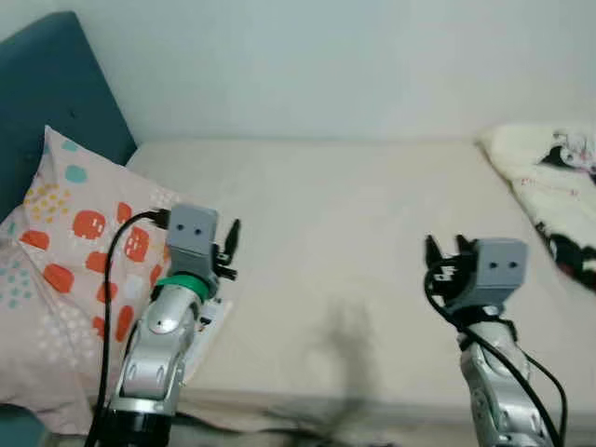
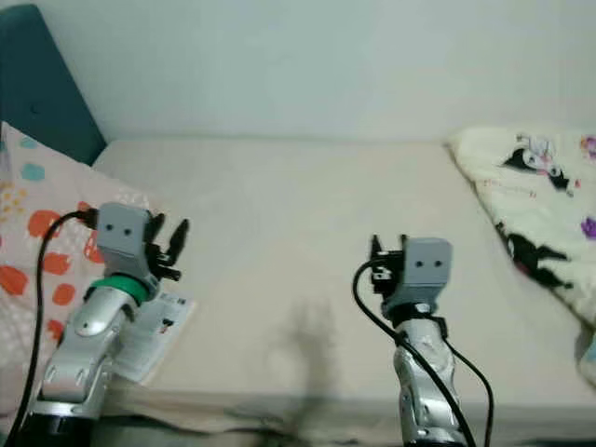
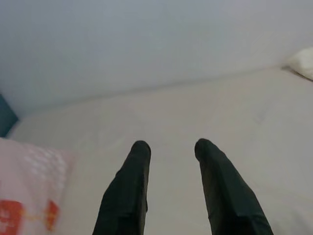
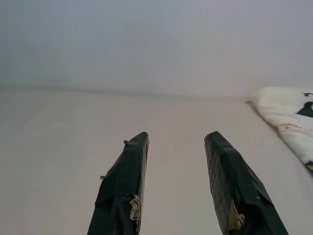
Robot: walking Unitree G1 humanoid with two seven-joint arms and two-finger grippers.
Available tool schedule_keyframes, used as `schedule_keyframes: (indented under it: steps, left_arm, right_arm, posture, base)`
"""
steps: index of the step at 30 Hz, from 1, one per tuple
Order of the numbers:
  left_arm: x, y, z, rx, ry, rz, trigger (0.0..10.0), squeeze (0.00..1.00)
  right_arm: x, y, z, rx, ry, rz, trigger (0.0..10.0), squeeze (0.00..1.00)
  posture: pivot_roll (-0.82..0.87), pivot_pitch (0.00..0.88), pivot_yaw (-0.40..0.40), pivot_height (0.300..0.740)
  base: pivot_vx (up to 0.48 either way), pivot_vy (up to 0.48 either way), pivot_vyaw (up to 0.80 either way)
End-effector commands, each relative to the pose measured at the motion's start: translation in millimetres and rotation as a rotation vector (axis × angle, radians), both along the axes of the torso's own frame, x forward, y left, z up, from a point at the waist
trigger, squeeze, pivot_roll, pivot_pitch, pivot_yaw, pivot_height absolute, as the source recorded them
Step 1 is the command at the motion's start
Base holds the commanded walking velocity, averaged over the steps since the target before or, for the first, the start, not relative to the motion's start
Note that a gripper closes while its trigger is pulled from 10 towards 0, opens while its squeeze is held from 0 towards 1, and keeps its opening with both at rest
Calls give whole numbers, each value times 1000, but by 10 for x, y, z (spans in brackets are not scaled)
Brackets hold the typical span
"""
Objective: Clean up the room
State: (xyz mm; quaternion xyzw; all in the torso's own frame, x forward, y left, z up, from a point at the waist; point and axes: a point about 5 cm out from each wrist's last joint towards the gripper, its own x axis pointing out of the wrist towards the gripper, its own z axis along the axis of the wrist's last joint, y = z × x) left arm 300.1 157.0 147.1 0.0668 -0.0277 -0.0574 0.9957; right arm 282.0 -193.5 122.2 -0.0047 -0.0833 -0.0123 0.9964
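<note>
Both grippers' fingers (image 3: pixel 137 191) (image 4: pixel 234 186) parted above bed (image 1: pixel 354 233)

This is a bedroom in a home. A bed (image 1: pixel 354 270) with a plain cream sheet runs up against a bare white wall (image 1: pixel 326 65). At the bed's left edge stands a teal padded headboard (image 1: pixel 51 84), and against it leans a pillow (image 1: pixel 74 251) printed with orange, yellow and teal shapes. At the right edge lies a rumpled cream blanket (image 1: pixel 549 182) with black-and-white cartoon figures. A printed leaflet (image 2: pixel 154 335) lies near the front edge, beside the pillow.
</note>
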Motion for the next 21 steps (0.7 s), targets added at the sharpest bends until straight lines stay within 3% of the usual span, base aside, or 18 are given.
schedule_keyframes:
  steps: [1,21]
  left_arm:
    - [4,-7,-38,-7,19,1,10000,0]
    - [-5,-17,-48,-8,24,-4,10000,0]
  right_arm:
    - [-34,-35,-43,12,18,-13,10000,0]
    - [-63,-47,-93,34,48,-18,10000,0]
  posture:
    - [-148,0,41,718]
    - [-153,0,42,718]
  base:
    - [0,-480,0]
    - [0,-449,0]
